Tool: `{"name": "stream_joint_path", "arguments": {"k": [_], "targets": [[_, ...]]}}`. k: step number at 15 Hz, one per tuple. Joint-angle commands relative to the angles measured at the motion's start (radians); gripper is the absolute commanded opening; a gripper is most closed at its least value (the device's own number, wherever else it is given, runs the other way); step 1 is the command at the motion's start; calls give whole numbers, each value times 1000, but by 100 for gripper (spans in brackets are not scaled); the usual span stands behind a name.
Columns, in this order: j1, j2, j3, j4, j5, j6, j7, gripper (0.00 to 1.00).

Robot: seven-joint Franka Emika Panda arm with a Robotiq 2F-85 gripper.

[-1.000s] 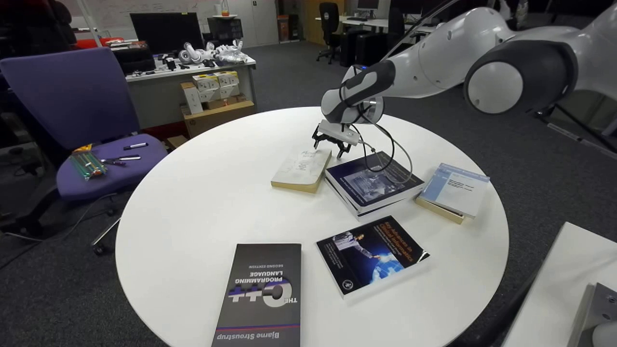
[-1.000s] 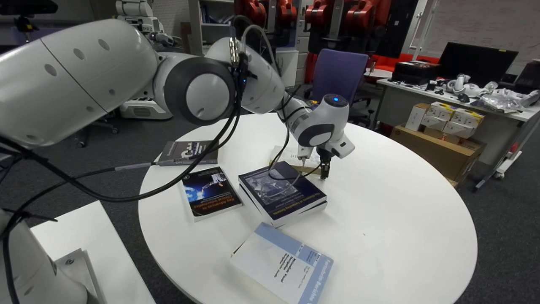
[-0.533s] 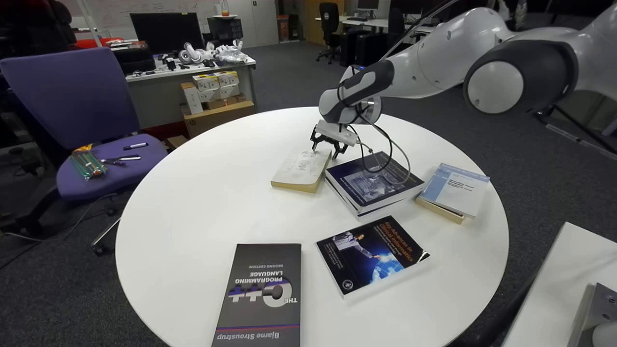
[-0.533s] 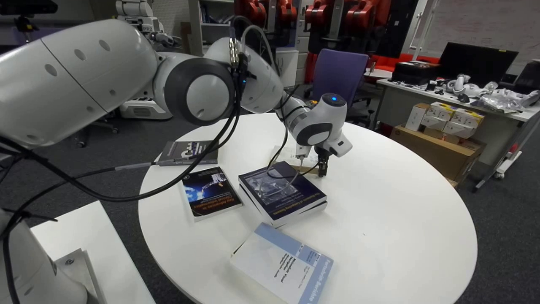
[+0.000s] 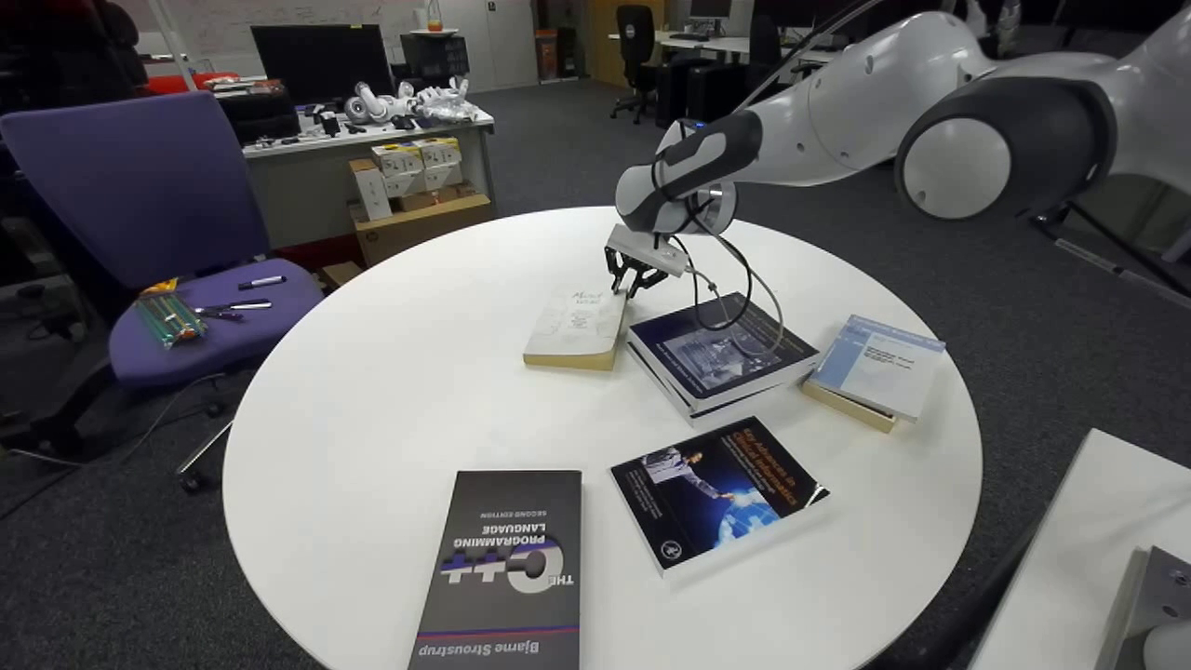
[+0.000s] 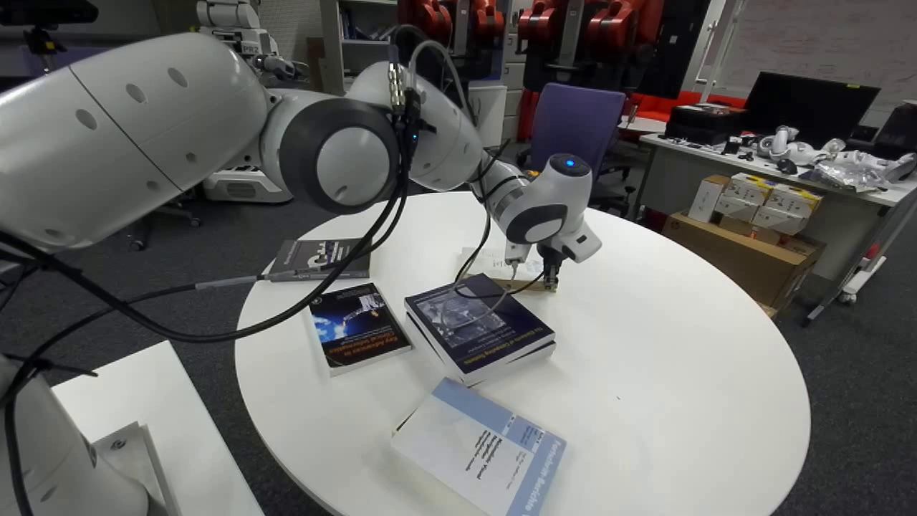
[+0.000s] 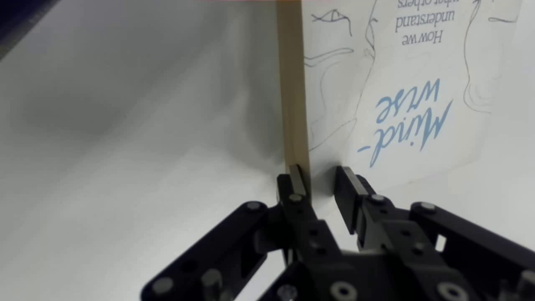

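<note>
A pale paperback (image 5: 579, 321) lettered "Mind-wise" lies flat on the round white table (image 5: 372, 419). My gripper (image 7: 316, 173) is at the book's title end, its jaws partly drawn together with a gap left between them. In the wrist view, one finger (image 7: 294, 188) stands against the tan page edge, while the opposite finger (image 7: 349, 196) is over or on the white cover (image 7: 401, 125); whether it presses there I cannot tell. No firm grip shows. In an exterior view the gripper (image 6: 550, 287) hides that corner of the book.
Close beside the paperback sits a stack of dark blue books (image 5: 721, 354). Farther off lie a blue-and-white book (image 5: 879, 368) on another book, a black book with a figure in white (image 5: 712, 498), and a grey C++ book (image 5: 507, 568). Cables (image 6: 473, 287) hang over the stack.
My fingers have come much closer together. The paperback has turned slightly, its edge nearest the dark stack shifting away from the stack. The hand has shifted a little.
</note>
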Motion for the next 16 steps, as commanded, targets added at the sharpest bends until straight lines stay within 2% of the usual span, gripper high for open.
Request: {"name": "stream_joint_path", "arguments": {"k": [1,6,10,16], "targets": [[-10,23,6,52,-10,-27,41,5],[-12,-7,11,34,-10,-49,39,3],[-20,-78,22,-8,-2,-55,20,0],[-42,-159,36,-19,9,-131,13,0]]}}
